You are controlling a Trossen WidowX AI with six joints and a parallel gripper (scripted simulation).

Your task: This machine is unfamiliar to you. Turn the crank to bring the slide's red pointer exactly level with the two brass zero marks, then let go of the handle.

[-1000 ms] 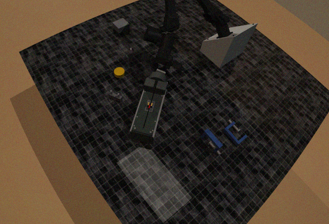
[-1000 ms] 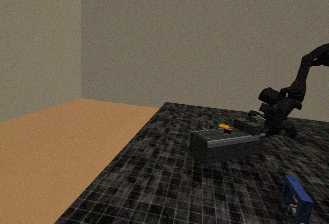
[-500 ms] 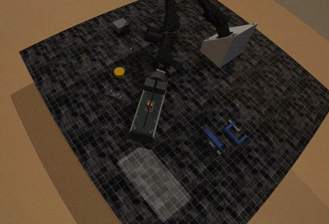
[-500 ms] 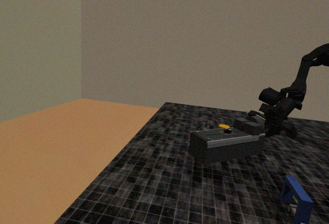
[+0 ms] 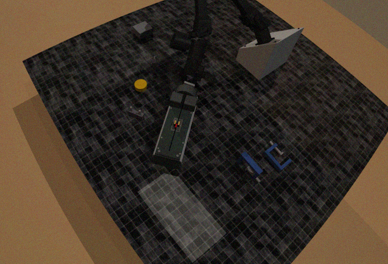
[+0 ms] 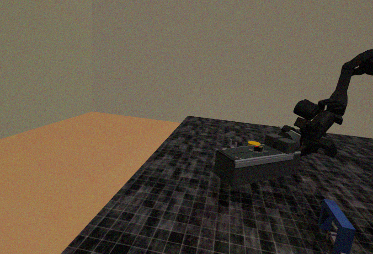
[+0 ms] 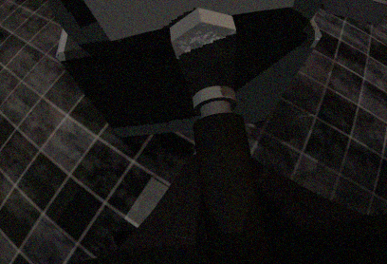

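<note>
The machine (image 5: 171,135) (image 6: 256,164) is a long dark box with a slot along its top, lying in the middle of the mat. Its slide's red pointer (image 5: 176,125) (image 6: 257,148) sits between two small brass marks; I cannot tell whether it is exactly level with them. My gripper (image 5: 191,82) (image 6: 302,145) is at the machine's far end, low over the mat, and is shut on the crank handle (image 7: 218,172). In the wrist view the handle is a dark cylinder with a pale collar (image 7: 214,100), standing out from the crank's dark arm and grey hub (image 7: 201,29).
A yellow disc (image 5: 140,84) (image 6: 253,143) and a small grey bracket (image 5: 136,111) lie left of the machine. A grey cube (image 5: 142,29) stands at the back, a white wedge (image 5: 269,51) at the back right. Blue parts (image 5: 251,162) (image 5: 278,157) (image 6: 335,224) lie front right.
</note>
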